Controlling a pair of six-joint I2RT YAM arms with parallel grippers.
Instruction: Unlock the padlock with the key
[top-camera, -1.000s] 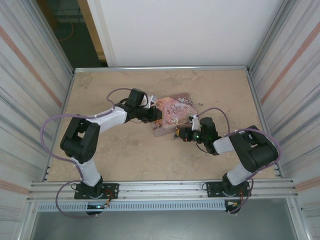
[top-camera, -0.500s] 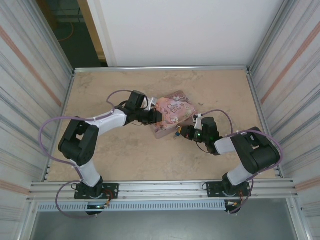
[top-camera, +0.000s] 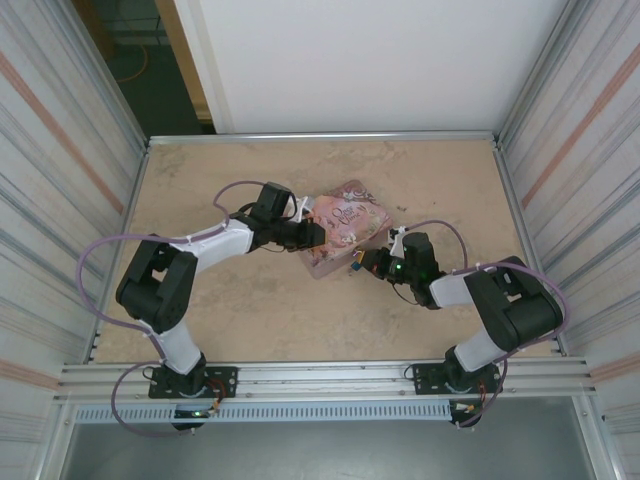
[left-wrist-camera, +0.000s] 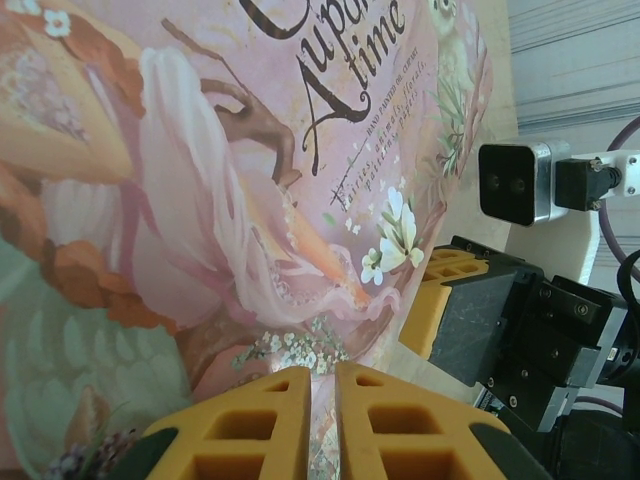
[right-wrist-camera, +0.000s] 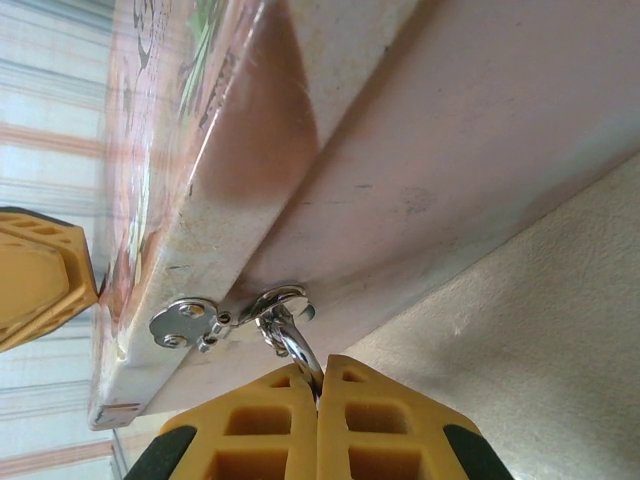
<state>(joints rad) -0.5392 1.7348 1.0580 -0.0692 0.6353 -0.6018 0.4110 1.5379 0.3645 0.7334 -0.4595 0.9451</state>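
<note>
Pale metal shackle of the padlock (right-wrist-camera: 290, 345): pinched between the pressed-together fingers of my right gripper (right-wrist-camera: 318, 378), the nearer one, and running in line with them up into the hasp (right-wrist-camera: 190, 322) on the pink tin (right-wrist-camera: 330, 130). My left gripper (left-wrist-camera: 322, 375) nips the tin's rim from the other side. Key not discernible.

The tin (top-camera: 348, 222) lies on the table (top-camera: 250, 320) between left gripper (top-camera: 318, 236) and right gripper (top-camera: 359, 262), the padlock (right-wrist-camera: 290, 345) on its clasp (right-wrist-camera: 185, 322).
</note>
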